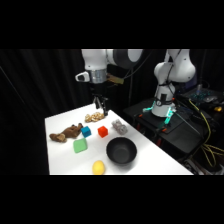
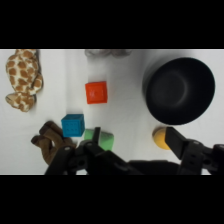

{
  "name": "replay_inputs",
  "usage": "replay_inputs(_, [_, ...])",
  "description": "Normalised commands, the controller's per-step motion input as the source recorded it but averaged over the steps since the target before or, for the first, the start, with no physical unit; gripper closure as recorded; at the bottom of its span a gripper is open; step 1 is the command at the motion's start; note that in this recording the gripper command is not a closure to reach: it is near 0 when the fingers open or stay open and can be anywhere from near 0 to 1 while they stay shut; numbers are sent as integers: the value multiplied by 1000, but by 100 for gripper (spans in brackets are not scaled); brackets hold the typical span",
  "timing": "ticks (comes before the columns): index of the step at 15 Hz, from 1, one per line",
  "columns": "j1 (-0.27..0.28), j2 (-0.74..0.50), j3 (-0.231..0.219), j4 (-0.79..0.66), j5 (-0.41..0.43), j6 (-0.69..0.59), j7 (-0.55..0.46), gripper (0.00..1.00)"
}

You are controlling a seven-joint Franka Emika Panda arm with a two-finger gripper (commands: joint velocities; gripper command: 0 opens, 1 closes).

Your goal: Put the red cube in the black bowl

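Observation:
The red cube [image 1: 103, 131] sits on the white table, between the blue cube [image 1: 86, 131] and a grey object [image 1: 119, 127]. The black bowl [image 1: 121, 151] stands upright just in front of it, nothing visible inside. My gripper [image 1: 100, 106] hangs open above the back of the table, over a spotted giraffe toy [image 1: 95, 117], well clear of the cube. In the wrist view the red cube [image 2: 96, 92] lies left of the black bowl [image 2: 179, 90], and my gripper [image 2: 134, 144] rises from the bottom edge with nothing between its fingers.
A green block [image 1: 80, 145] and a brown plush toy [image 1: 66, 133] lie left of the cubes. A yellow object [image 1: 98, 167] rests near the front edge beside the bowl. The arm's base [image 1: 164, 102] stands on dark equipment with cables at the right.

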Motion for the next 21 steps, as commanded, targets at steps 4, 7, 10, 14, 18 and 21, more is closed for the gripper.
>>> replay_inputs(4, [-35, 1, 8, 24, 46, -34, -99, 0])
replay_inputs(7, [-94, -25, -34, 53, 113, -66, -288, 0])
replay_inputs(10, [-112, -55, -59, 16, 118, -39, -365, 0])
replay_inputs(14, [-103, 17, -55, -28, 149, 148, -439, 0])
replay_inputs(18, [-114, 171, -39, -28, 230, 360, -456, 0])
replay_inputs(21, [-97, 123, 35, -80, 268, 339, -398, 0])
